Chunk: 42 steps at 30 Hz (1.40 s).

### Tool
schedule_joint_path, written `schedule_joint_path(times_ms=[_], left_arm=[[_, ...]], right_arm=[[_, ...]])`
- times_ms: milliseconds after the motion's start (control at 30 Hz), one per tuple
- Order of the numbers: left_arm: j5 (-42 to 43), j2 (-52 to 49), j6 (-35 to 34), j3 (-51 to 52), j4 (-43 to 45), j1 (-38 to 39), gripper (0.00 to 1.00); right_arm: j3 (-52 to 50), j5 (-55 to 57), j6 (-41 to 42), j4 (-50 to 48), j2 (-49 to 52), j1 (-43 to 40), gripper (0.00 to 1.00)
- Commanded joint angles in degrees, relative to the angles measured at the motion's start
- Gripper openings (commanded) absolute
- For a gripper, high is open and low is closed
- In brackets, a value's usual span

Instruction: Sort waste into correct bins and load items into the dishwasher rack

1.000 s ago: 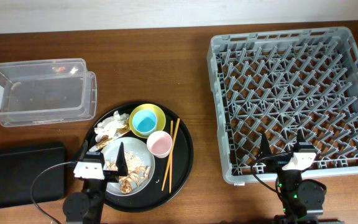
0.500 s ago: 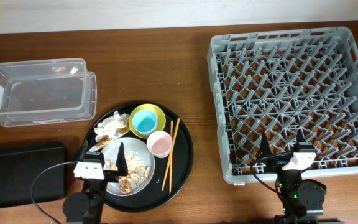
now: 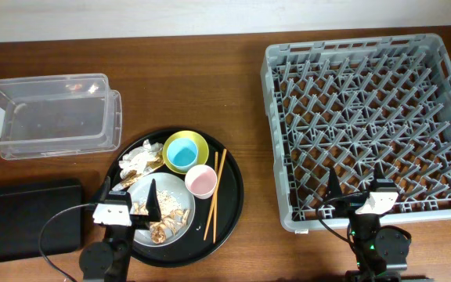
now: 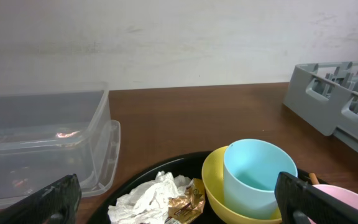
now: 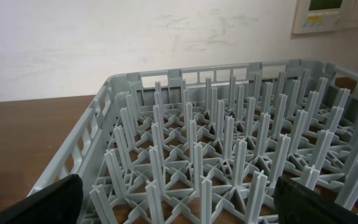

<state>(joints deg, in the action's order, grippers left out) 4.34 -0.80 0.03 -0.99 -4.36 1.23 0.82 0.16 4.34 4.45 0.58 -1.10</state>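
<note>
A round black tray (image 3: pixel 229 205) holds a yellow bowl (image 3: pixel 194 142) with a light-blue cup (image 3: pixel 182 156) inside, a pink cup (image 3: pixel 201 182), wooden chopsticks (image 3: pixel 214 194), crumpled tissues (image 3: pixel 138 160) and a grey-white plate (image 3: pixel 174 191) with beige crumbs (image 3: pixel 167 221). My left gripper (image 3: pixel 129 199) is open and empty over the plate's near left side. In the left wrist view the tissues (image 4: pixel 157 198), bowl (image 4: pixel 215 186) and blue cup (image 4: pixel 258 177) lie between its fingers (image 4: pixel 179 202). My right gripper (image 3: pixel 355 182) is open and empty over the near edge of the grey dishwasher rack (image 3: pixel 370 117), pegs (image 5: pixel 197 168) between its fingers (image 5: pixel 179 202).
A clear plastic box (image 3: pixel 49 113) stands at the left back, also in the left wrist view (image 4: pixel 39 146). A shallow black rectangular tray (image 3: pixel 22 215) lies at the near left. Bare wooden table separates the round tray and the rack.
</note>
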Motion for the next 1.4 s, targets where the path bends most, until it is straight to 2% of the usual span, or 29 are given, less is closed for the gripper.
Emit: schedule_joint_path(times_ms=[0, 700, 767, 900, 933, 1033, 1133, 1233, 1300, 1367], left_arm=[[0.4, 0.4, 0.9, 0.5, 0.1, 0.2, 0.99], [1.4, 0.4, 0.6, 0.5, 0.3, 0.2, 0.99], [12.5, 0.4, -4.7, 0.4, 1.1, 0.2, 0.99], [45.0, 0.5, -17.3, 0.4, 2.1, 0.2, 0.99], [49.4, 0.5, -19.8, 0.4, 3.7, 0.2, 0.99], [53.9, 0.5, -24.0, 0.4, 8.0, 0.2, 0.99], [53.9, 0.5, -29.2, 0.4, 18.4, 0.2, 0.99], [53.5, 0.4, -30.2, -0.1, 29.3, 0.2, 0.99], [50.2, 0.4, -29.8, -1.9, 29.4, -0.2, 0.99], [47.8, -0.2, -26.5, -4.9, 24.8, -1.0, 0.99]], right_arm=[[-0.5, 0.7, -0.1, 0.1, -0.2, -0.4, 0.99], [-0.5, 0.7, -0.1, 0.1, -0.2, -0.4, 0.98], [-0.5, 0.7, -0.1, 0.1, -0.2, -0.4, 0.98], [-0.5, 0.7, -0.1, 0.1, -0.2, -0.4, 0.98], [-0.5, 0.7, -0.1, 0.1, -0.2, -0.4, 0.98], [-0.5, 0.7, -0.1, 0.1, -0.2, -0.4, 0.98], [-0.5, 0.7, -0.1, 0.1, -0.2, -0.4, 0.98], [-0.5, 0.7, -0.1, 0.1, -0.2, -0.4, 0.98], [-0.5, 0.7, -0.1, 0.1, -0.2, -0.4, 0.98], [-0.5, 0.7, -0.1, 0.1, -0.2, -0.4, 0.98]])
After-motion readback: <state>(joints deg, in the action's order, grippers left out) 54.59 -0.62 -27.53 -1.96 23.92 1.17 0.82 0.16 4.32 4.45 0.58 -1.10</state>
